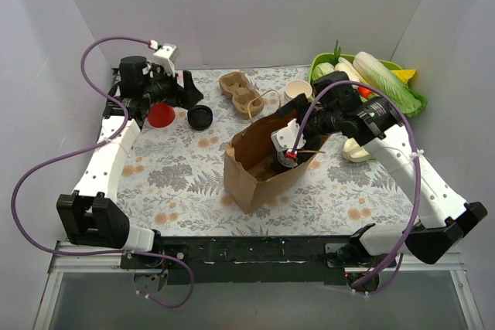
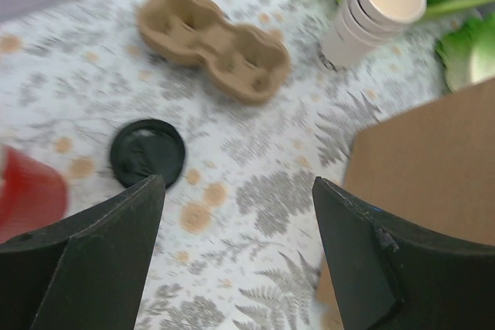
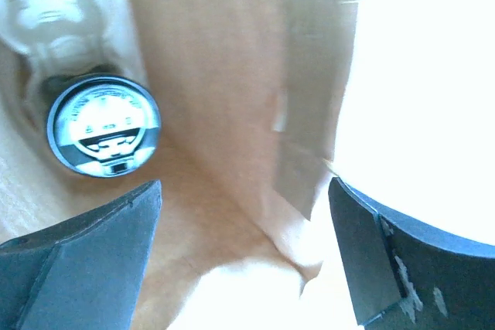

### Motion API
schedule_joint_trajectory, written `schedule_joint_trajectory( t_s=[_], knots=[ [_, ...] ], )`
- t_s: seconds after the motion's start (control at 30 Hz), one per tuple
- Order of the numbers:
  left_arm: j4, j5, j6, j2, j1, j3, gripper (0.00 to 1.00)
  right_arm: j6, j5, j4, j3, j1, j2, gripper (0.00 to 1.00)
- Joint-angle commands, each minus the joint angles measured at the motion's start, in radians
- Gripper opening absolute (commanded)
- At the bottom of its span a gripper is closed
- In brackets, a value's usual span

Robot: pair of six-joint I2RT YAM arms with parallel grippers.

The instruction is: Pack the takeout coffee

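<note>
The takeout coffee, a cup with a round black lid seen from above, stands inside the brown paper bag, upper left in the right wrist view. My right gripper hangs open in the bag's mouth, to the right of the cup, with only bag paper between its fingers. In the top view the right gripper only partly hides the cup. The tan two-cup carrier lies on the table at the back. My left gripper is open and holds nothing, above the cloth near a loose black lid.
A red cup stands beside the loose lid. A stack of white paper cups stands behind the bag. A green basket of vegetables fills the back right corner. White walls close in the table.
</note>
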Motion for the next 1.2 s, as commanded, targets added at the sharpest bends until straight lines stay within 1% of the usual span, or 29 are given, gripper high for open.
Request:
schedule_joint_trajectory(
  t_s=[0.0,0.07,0.13,0.2,0.23,0.27,0.33,0.37,0.4,0.47,0.5,0.53,0.6,0.63,0.8,0.87,0.93,1.07,1.17],
  knots=[
    [0.059,-0.211,-0.004,-0.039,0.054,0.094,0.76,0.12,-0.02,0.261,-0.036,-0.002,-0.056,0.95],
    [0.062,-0.233,-0.019,-0.03,0.086,0.105,0.75,0.129,-0.009,0.347,-0.062,-0.003,-0.062,0.94],
    [0.054,-0.259,-0.019,-0.013,0.099,0.12,0.75,0.144,0.015,0.464,-0.108,-0.005,-0.071,0.93],
    [0.047,-0.288,-0.025,-0.004,0.105,0.132,0.73,0.163,0.035,0.532,-0.126,-0.008,-0.08,0.92],
    [0.048,-0.311,-0.028,0.004,0.137,0.131,0.72,0.183,0.044,0.581,-0.145,-0.008,-0.083,0.92],
    [0.056,-0.325,-0.033,0.006,0.146,0.129,0.72,0.235,0.05,0.662,-0.149,-0.008,-0.085,0.92],
    [0.062,-0.354,-0.033,0.021,0.152,0.126,0.68,0.304,0.081,0.768,-0.162,-0.008,-0.092,0.9],
    [0.062,-0.36,-0.033,0.027,0.163,0.128,0.66,0.391,0.095,0.884,-0.175,-0.008,-0.099,0.9],
    [0.062,-0.36,-0.041,0.033,0.169,0.135,0.63,0.426,0.125,0.941,-0.186,-0.008,-0.103,0.91],
    [0.045,-0.371,-0.038,0.067,0.183,0.157,0.61,0.479,0.156,1.046,-0.218,-0.008,-0.128,0.92],
    [0.036,-0.371,-0.03,0.084,0.189,0.19,0.59,0.517,0.187,1.141,-0.229,-0.008,-0.134,0.94],
    [0.025,-0.371,-0.025,0.101,0.198,0.213,0.58,0.532,0.199,1.193,-0.24,-0.009,-0.149,0.95],
    [-0.039,-0.334,0.004,0.156,0.224,0.267,0.55,0.575,0.24,1.291,-0.263,-0.008,-0.158,0.98],
    [-0.063,-0.328,0.016,0.171,0.229,0.313,0.53,0.58,0.247,1.293,-0.258,-0.008,-0.158,0.98],
    [-0.225,-0.276,0.102,0.262,0.252,0.396,0.48,0.657,0.342,1.264,-0.209,-0.009,-0.126,0.98],
    [-0.301,-0.271,0.119,0.286,0.258,0.431,0.46,0.678,0.356,1.258,-0.211,-0.009,-0.12,0.98],
    [-0.344,-0.276,0.117,0.312,0.264,0.448,0.44,0.678,0.354,1.258,-0.215,-0.011,-0.122,0.98],
    [-0.348,-0.292,0.099,0.334,0.269,0.456,0.42,0.683,0.354,1.246,-0.22,-0.009,-0.122,0.98],
    [-0.348,-0.308,0.094,0.355,0.269,0.473,0.38,0.678,0.351,1.238,-0.22,-0.011,-0.122,0.98]
  ],
)
